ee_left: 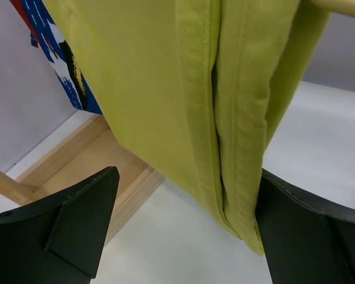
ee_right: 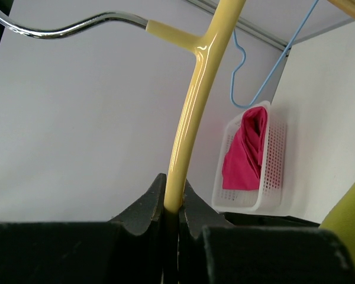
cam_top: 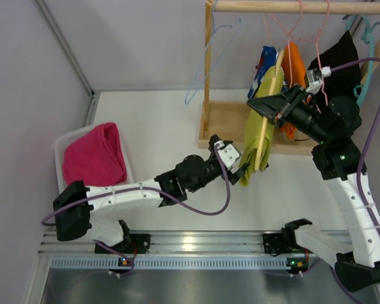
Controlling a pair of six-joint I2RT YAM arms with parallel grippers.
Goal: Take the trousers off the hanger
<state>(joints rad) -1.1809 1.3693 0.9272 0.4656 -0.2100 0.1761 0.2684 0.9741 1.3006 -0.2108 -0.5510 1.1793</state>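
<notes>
The lime trousers (cam_top: pixel 258 120) hang folded over a yellow hanger (ee_right: pixel 192 112), out in front of the wooden rack (cam_top: pixel 228 117) and clear of the table. The right gripper (ee_right: pixel 173 201) is pressed together on one of the hanger's yellow arms, to the side of the neck that bears its metal hook, and holds it up at a tilt.

The left gripper (ee_left: pixel 186 183) is at the bottom end of the lime trousers with its fingers (ee_left: pixel 77 231) spread wide. In the left wrist view the cloth's lower folded edge hangs down between them, well apart from the finger on the left of that view and right against the other one's inner face — whether it touches there cannot be told. Nothing is pinched in the left gripper.

The pink trousers (cam_top: pixel 95 155) lie bunched in a white basket (cam_top: pixel 62 142) by the wall on the left side of the table, well apart from both grippers.
</notes>
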